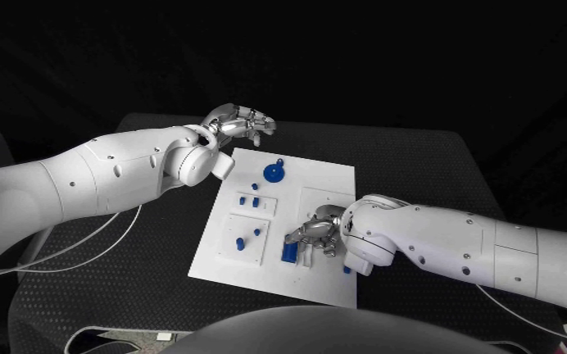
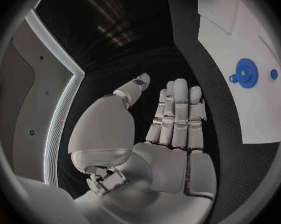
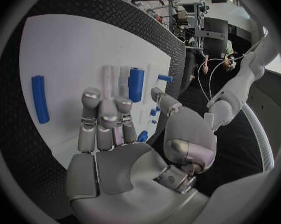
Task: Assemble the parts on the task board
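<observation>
Fingers (image 3: 106, 122) of right hand (image 1: 317, 235) bent, close together, holding nothing, hovering over task board (image 1: 325, 174) beside blue block (image 1: 289, 253). Left hand (image 1: 240, 122) idling, fingers extended, beyond far-left corner. Gear (image 1: 274, 174) sitting far side; assembly appearing partly done, loose bar (image 3: 40, 98) remaining

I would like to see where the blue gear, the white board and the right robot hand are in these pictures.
blue gear (image 1: 274, 174), head view, on its round face.
white board (image 1: 325, 180), head view, on a bare part near its far edge.
right robot hand (image 1: 317, 233), head view, on the middle of the hand.
</observation>
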Available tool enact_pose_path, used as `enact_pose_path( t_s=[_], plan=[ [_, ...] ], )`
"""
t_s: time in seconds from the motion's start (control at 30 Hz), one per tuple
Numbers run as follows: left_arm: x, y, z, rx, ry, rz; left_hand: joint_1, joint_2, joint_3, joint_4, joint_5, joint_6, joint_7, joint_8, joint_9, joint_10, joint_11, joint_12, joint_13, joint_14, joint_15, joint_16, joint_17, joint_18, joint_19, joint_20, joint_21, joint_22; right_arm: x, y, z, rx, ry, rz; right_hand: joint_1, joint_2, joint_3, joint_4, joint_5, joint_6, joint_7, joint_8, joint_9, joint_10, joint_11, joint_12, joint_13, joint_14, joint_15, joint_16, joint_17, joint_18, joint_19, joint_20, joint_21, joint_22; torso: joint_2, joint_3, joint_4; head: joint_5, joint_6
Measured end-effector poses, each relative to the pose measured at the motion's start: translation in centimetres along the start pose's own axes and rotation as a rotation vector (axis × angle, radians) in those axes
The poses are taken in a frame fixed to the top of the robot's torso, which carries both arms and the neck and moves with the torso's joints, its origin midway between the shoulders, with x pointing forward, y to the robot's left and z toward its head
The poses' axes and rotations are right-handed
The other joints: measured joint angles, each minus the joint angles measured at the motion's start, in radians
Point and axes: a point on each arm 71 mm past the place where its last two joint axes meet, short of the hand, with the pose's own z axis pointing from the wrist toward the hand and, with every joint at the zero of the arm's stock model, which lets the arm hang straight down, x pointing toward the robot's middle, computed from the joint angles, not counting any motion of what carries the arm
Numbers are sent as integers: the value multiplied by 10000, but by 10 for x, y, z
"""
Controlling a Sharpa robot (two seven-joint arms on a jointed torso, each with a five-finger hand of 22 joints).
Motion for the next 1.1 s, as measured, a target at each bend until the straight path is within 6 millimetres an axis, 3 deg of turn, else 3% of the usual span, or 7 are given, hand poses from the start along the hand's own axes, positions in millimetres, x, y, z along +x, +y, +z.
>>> enact_pose_path(
  t_s=[0.1, 0.27, 0.4, 0.6, 0.8, 1.1],
  plan=[
    [0, 0, 0, -5, 3, 3, 0, 0, 27, 27, 0, 0, 0, 0, 0, 0, 0, 0, 0, 0, 0, 0, 0, 4, 0, 0, 0, 0, -1, 0, 0, -20, -45, -15, 0, 0, -65, -15, 0, -1, 0, 1, 23, 0, 0, 0, 7, -2, 2, 0, 12, 0, 0, 1, 0, 0, 0, 0, -3, -1, 7],
    [0, 0, 0, -10, 8, 6, 0, 0, 27, 27, 0, 0, -1, 0, 0, 0, -1, 0, -1, 0, 0, 0, -1, 4, 0, 0, 0, -1, -3, -5, -3, -53, -130, -16, 240, 240, -62, -97, 0, -15, -14, -3, 55, 0, 0, 0, 22, -4, 4, 1, 24, 0, -14, 14, 0, -1, 0, 6, -5, -5, 16],
    [0, 0, 0, -15, 2, 13, 0, 0, 0, 54, 0, 0, -2, 0, 1, 0, -1, 0, -1, 0, 0, 0, -1, 1, -1, 1, 0, -1, -7, -14, -11, -148, -209, 75, 399, 217, -76, -168, 0, -17, -17, -5, 84, 0, 0, 0, 27, -5, 5, 1, 24, 0, -15, 16, 0, -1, 0, 12, -7, -17, 46],
    [-3, 1, 0, -33, -50, 31, 0, 0, 0, 54, 0, -2, -4, 0, 1, -1, -1, 38, -2, 0, 0, 0, -2, -5, -1, 1, 0, -2, -39, -20, -36, -536, -763, 169, 660, 319, -130, -307, 1, -17, -18, -5, 157, 27, -26, 0, 54, 49, -48, 2, 53, -1, 13, -12, 42, -2, -3, 10, -24, -65, 93],
    [-5, 1, -1, -48, -85, 39, 0, 0, 0, 54, 0, -2, -5, 0, 1, -1, -1, 38, 6, 0, 0, 0, -3, -11, -1, 1, 0, -2, -57, -49, -55, -67, -1028, 211, 1008, 534, -82, -565, 1, -15, -20, -5, 207, 76, -75, 0, 56, 61, -56, 3, 85, -1, 43, -41, 40, -3, -13, 3, -50, -187, 143],
    [-5, 2, -2, -56, -81, 40, 0, 0, 0, 54, 0, -2, -6, 0, 1, -1, -2, 38, 7, 0, 0, 0, 6, -18, -1, 1, 0, -2, -53, -78, -64, 681, -650, 58, 1233, 852, -172, -817, 1, -15, -23, -5, 187, 148, -2, -2, 24, 61, -54, 4, 106, -1, -32, 35, 79, -4, -19, 18, -89, -315, 196]
  ],
)
